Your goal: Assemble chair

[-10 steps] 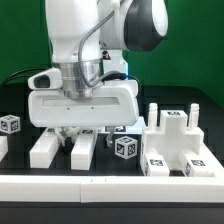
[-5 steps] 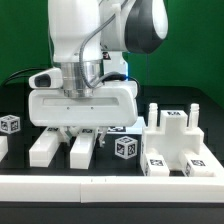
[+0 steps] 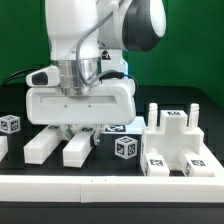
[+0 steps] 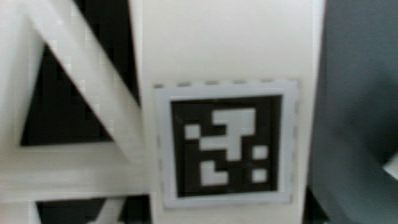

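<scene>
Gripper [image 3: 84,132] hangs low at the middle of the exterior view, its broad white body hiding most of both fingers; only dark stubs show beneath that body, but the jaws stand a little apart, closed on a block; chair [image 3: 165,152] lies in loose white parts across the black table [image 3: 112,166]; at six o'clock from the gripper, just below it, a long block [image 3: 78,151] lies with its near end toward the camera; the fingers hold this block; a second long block [image 3: 40,148] lies just beside it at nine o'clock, roughly parallel; farther out at nine o'clock, near the picture's edge, sits a small cube [image 3: 10,124]; at three o'clock from the long block stands a tagged cube [image 3: 125,147]; beyond it, also at three o'clock, rests the pegged block [image 3: 186,134], the largest part, its pegs upright; a white rail [image 3: 100,184] crosses the foreground at six o'clock; the wrist view is filled by a white slab [image 4: 222,50] bearing a black-and-white tag [image 4: 222,150], very close to the lens
</scene>
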Available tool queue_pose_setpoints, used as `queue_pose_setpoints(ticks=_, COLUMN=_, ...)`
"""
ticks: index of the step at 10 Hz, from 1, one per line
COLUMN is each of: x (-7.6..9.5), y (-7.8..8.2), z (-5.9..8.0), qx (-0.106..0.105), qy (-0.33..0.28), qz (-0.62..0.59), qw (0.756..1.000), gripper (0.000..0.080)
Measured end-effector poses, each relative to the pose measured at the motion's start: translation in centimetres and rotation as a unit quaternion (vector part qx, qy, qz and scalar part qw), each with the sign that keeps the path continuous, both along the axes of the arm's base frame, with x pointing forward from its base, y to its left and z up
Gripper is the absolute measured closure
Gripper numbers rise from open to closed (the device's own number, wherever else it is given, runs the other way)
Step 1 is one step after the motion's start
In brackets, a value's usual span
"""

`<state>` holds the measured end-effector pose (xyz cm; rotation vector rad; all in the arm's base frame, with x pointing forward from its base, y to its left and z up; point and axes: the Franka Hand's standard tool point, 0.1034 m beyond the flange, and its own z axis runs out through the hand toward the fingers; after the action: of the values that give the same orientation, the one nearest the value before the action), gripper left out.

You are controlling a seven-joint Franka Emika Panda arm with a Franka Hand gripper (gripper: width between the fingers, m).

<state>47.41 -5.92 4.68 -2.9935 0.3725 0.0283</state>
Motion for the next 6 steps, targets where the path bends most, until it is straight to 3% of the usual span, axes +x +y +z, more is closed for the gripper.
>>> queue_pose_setpoints(ticks=2, x=2.0, y=1.9, z=5.0, qx=0.007, qy=0.007, qz=0.014, qw=1.0, gripper=0.0517)
queue_pose_setpoints(ticks=3, x=2.8, y=3.0, z=6.3, qx=0.007, qy=0.004, qz=0.022, qw=1.0, gripper=0.0517)
queue_pose_setpoints(ticks=4, x=3.4, y=4.6, z=7.5, qx=0.007, qy=0.004, qz=0.01, qw=1.0, gripper=0.0517)
queue_pose_setpoints(ticks=6, x=3.4, y=4.8, z=7.3, qx=0.009, qy=-0.001, qz=-0.005, qw=1.0, gripper=0.0515)
